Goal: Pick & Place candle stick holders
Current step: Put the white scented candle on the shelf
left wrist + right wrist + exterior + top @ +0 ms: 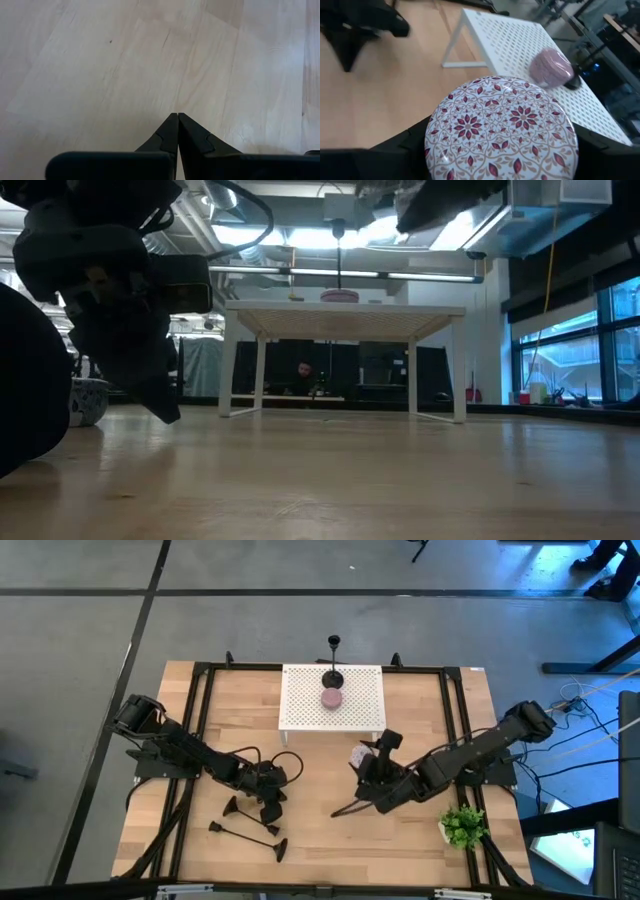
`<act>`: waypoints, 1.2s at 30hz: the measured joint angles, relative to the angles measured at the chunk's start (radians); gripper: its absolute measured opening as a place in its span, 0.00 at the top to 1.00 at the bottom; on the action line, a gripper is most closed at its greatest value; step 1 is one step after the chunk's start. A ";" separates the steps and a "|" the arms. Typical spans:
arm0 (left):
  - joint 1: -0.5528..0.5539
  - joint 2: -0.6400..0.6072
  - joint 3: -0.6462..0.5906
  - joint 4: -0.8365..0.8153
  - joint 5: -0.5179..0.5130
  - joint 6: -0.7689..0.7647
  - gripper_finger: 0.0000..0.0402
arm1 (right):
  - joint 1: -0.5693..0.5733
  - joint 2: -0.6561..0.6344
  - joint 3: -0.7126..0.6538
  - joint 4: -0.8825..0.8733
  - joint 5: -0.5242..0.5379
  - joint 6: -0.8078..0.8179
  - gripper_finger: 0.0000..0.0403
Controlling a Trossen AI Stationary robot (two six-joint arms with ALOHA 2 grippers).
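Observation:
One black candle stick holder stands upright on its round base on the white perforated shelf. Two more holders lie on their sides on the wooden table by my left gripper. In the left wrist view my left gripper is shut and empty over bare wood. No holder lies beside my right gripper. My right gripper is shut on a round tin with a red floral lid. My right gripper holds the round tin by its rim, one dark finger on each side, across its width. The patterned lid faces the wrist camera. The places of contact are hidden under the lid's edge.
A round pink thing sits on the white shelf next to the upright holder; it also shows in the right wrist view. A small green plant stands at the table's near right. Black frame rails run along the table's sides.

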 joint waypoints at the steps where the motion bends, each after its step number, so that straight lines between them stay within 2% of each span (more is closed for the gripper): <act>1: 0.000 0.000 0.000 0.000 0.000 0.000 0.99 | -0.013 0.000 0.000 -0.008 -0.003 0.000 0.28; 13: -0.003 0.000 0.000 0.000 0.000 0.000 0.99 | -0.143 -0.080 -0.003 -0.036 -0.117 -0.126 0.28; 17: -0.010 0.000 0.000 0.001 0.000 0.004 0.99 | -0.207 -0.167 -0.054 0.009 -0.185 -0.189 0.28; 21: -0.011 0.000 0.000 0.006 0.000 0.005 0.99 | -0.303 -0.276 -0.152 0.137 -0.294 -0.249 0.28; 24: -0.011 0.000 0.000 0.022 -0.001 0.013 0.99 | -0.400 -0.362 -0.247 0.280 -0.409 -0.291 0.28; 28: -0.011 0.000 0.000 0.028 -0.001 0.018 0.99 | -0.573 -0.434 -0.359 0.448 -0.664 -0.319 0.28; 32: -0.010 0.000 0.000 0.030 -0.001 0.021 0.99 | -0.734 -0.443 -0.424 0.528 -0.864 -0.381 0.28; 36: -0.010 0.000 0.000 0.030 -0.001 0.026 0.99 | -0.848 -0.417 -0.435 0.552 -1.029 -0.468 0.28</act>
